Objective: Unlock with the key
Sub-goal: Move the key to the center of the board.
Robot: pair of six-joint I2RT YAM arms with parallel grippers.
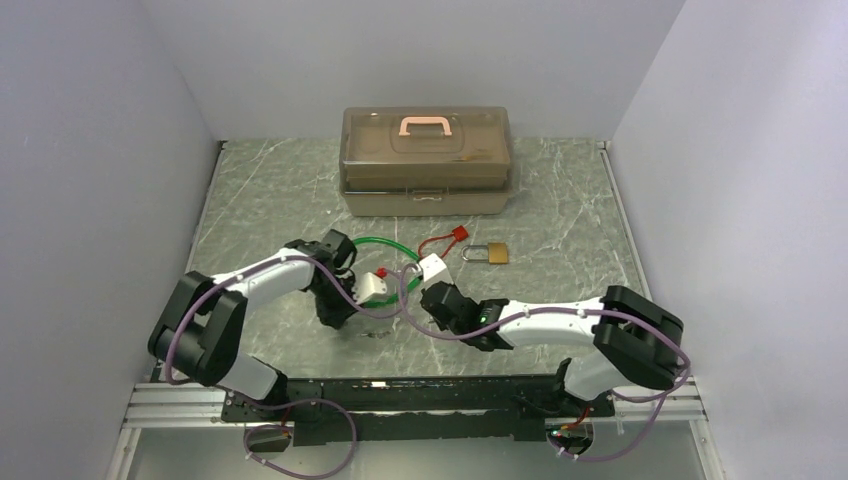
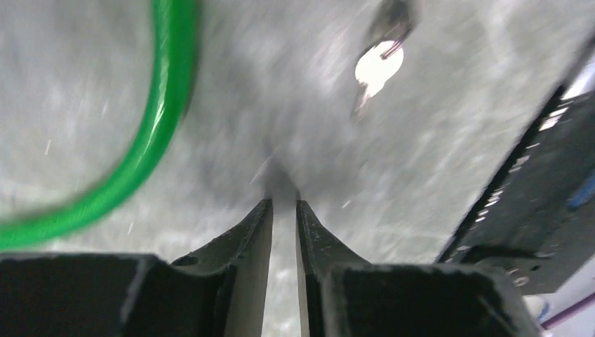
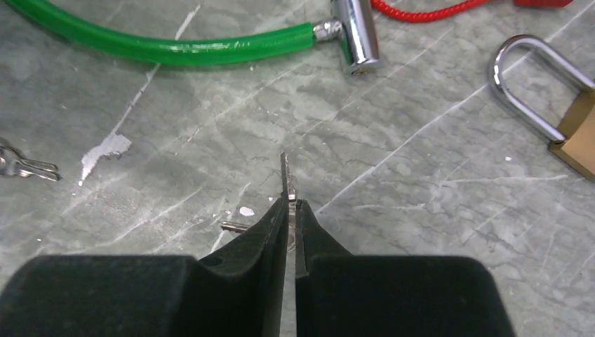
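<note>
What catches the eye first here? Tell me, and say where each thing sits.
The green cable loops across the middle of the table, with the brass padlock lying to its right in the top view. A tan toolbox with a pink handle stands at the back, in the centre. Nearest, the right gripper hovers just above a thin silver key.

Top external: high at the near edge, looking down over the whole table (image 1: 560, 200)
Wrists: close above it, angled down
Shared by all: green cable (image 1: 380, 239)
</note>
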